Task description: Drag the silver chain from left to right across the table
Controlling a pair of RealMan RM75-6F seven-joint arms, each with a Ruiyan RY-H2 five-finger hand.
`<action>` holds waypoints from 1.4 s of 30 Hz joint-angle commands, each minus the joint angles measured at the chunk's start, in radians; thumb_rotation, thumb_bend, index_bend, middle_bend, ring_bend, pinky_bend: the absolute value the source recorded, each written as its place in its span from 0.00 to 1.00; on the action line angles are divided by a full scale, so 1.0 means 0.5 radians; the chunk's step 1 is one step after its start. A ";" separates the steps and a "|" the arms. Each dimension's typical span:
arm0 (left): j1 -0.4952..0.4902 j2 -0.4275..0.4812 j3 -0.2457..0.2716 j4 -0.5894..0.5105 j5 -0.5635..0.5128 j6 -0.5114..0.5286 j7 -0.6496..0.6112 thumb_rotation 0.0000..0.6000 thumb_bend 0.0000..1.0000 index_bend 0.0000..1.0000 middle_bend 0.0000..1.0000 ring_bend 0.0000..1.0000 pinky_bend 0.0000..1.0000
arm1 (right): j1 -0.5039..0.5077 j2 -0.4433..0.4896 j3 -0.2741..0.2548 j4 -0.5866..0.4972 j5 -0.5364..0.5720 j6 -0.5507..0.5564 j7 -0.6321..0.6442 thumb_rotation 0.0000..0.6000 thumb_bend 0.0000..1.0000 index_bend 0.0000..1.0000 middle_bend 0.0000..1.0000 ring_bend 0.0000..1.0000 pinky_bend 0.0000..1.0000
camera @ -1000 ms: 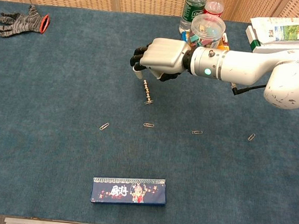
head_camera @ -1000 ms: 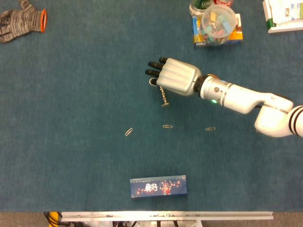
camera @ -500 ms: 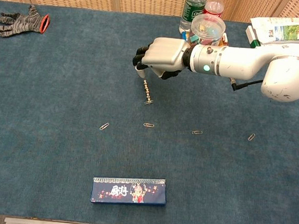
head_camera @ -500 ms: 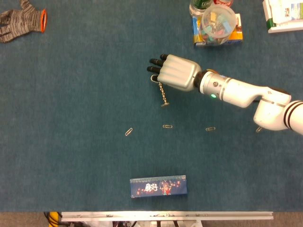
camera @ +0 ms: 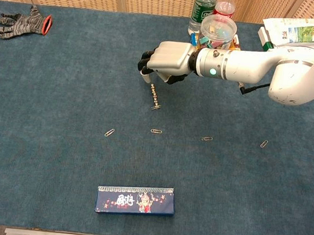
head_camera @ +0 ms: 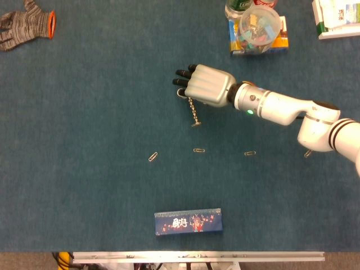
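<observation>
Chain: silver chain (head_camera: 193,111) is lying near the middle of the blue table (head_camera: 90,112), its upper end tucked under the right hand and the rest trailing toward the near edge in a short, nearly straight line of small links, ending in a paper clip or two (camera: 156,107) resting on the cloth.
Right hand: right hand (head_camera: 205,85) is reaching in from the robot's right, its silver back turned up, its dark fingers (camera: 146,62) curling down and together over the chain's top end; they appear to be pinching it, though the contact itself is hidden under the knuckles.
Right arm: white forearm (camera: 244,63) is stretching across the table's far right, a green light glowing near the wrist.
Left hand: not showing in either view.
Paper clips: three clips (head_camera: 199,151) are lying in a loose row just nearer than the chain's free end, apart from it; a fourth (camera: 264,143) is lying farther right.
Box: dark blue printed box (camera: 135,200) is sitting near the front edge.
Glove: grey knit glove (camera: 21,22) with an orange cuff is lying at the far left corner.
Far edge: clear tub (camera: 218,29) of coloured items, two bottles (camera: 205,3) and stacked packets (camera: 296,31) are standing behind the arm.
</observation>
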 commanded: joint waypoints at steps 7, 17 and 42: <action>-0.003 0.005 -0.001 0.009 -0.002 -0.025 -0.021 1.00 0.12 0.51 0.18 0.05 0.01 | 0.024 -0.065 -0.046 0.107 -0.021 0.013 0.084 1.00 1.00 0.36 0.17 0.10 0.24; 0.004 0.017 0.001 0.003 0.018 -0.025 -0.050 1.00 0.12 0.51 0.18 0.05 0.01 | 0.037 -0.097 -0.074 0.138 -0.024 0.008 0.106 1.00 1.00 0.36 0.17 0.10 0.24; 0.013 0.035 0.009 -0.014 0.057 -0.021 -0.080 1.00 0.13 0.51 0.18 0.06 0.01 | -0.006 0.023 -0.047 -0.019 0.072 -0.035 -0.072 1.00 1.00 0.57 0.17 0.10 0.24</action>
